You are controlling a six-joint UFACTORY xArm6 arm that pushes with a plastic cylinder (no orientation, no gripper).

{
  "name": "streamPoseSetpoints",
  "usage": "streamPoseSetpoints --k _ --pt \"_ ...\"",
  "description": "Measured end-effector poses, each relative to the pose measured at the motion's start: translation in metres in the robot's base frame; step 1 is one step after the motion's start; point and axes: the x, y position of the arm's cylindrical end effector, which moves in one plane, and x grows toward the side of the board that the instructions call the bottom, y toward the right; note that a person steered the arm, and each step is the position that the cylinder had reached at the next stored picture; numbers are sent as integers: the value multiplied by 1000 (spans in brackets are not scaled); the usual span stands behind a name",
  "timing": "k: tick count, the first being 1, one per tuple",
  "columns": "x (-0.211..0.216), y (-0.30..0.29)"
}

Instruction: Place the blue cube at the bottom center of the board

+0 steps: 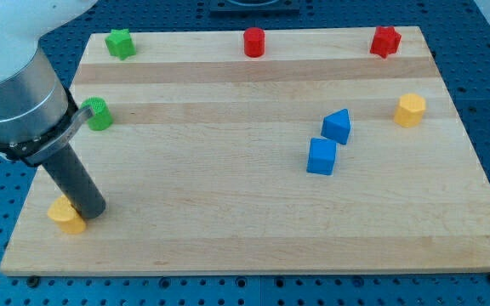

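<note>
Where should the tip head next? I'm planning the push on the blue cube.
Probably toward the view's right and up, to just above the blue cube: my tip sits far left beside a yellow block, while the cube lies right of centre, needing a push down-left.

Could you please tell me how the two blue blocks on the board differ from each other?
The blue cube has a flat, square top, while the blue triangular block rises to a pointed edge. The blue cube lies nearer the view's bottom and slightly left; the blue triangular block sits just above and right of it, their corners nearly touching. Both share the same blue and a similar size, and both lie far from my tip at the view's left.
</note>
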Motion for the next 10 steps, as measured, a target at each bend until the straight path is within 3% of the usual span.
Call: streamPoseSetpoints --k 5,10 --pt "-10 177" --pt "-94 180"
